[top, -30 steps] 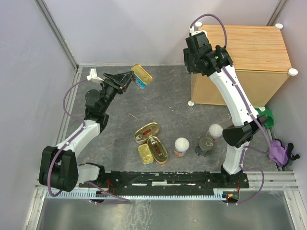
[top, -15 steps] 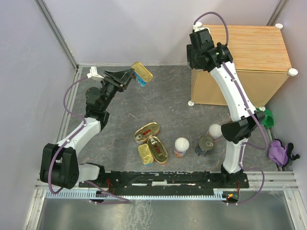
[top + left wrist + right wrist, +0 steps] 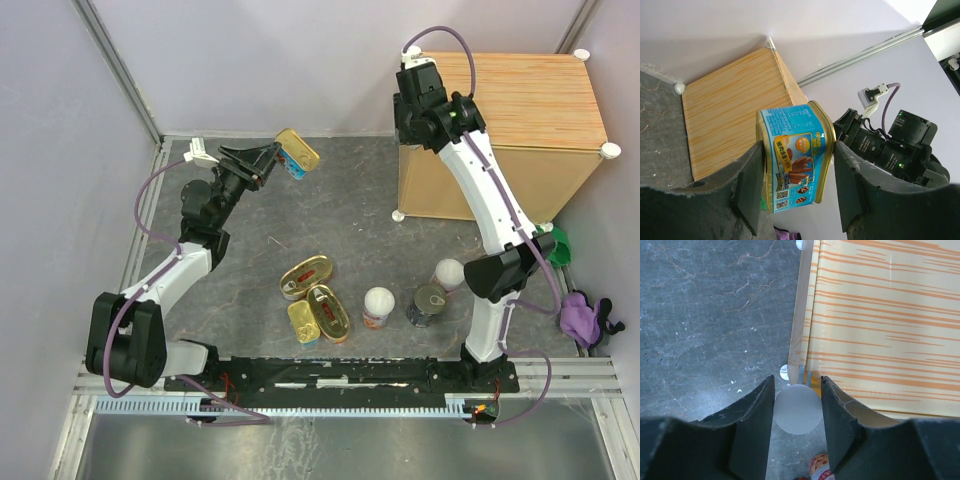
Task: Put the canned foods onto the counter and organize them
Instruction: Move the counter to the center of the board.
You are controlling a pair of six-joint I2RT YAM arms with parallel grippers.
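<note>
My left gripper (image 3: 283,158) hangs high over the back of the floor, shut on a rectangular gold-lidded tin (image 3: 296,154). The left wrist view shows this tin's (image 3: 795,155) blue label squeezed between both pads, with the wooden counter (image 3: 735,135) behind it. My right gripper (image 3: 418,100) hovers at the counter's (image 3: 530,95) left edge, closing on the white knob at its corner. In its gap (image 3: 797,390) I look down on this round knob. Several canned foods stay on the floor: two oval gold tins (image 3: 306,276) (image 3: 328,312), a rectangular tin (image 3: 303,322), two white-lidded cans (image 3: 379,305) (image 3: 449,272) and a dark cylinder (image 3: 428,304).
A green cloth (image 3: 555,245) and a purple item (image 3: 578,318) lie to the right of the counter. White knobs (image 3: 398,215) mark the counter's corners. Grey walls enclose the dark stone floor (image 3: 340,200), and a black rail (image 3: 340,375) runs along the near edge.
The right gripper shifted slightly right toward the counter's edge and its jaws narrowed. The left gripper and its tin barely moved.
</note>
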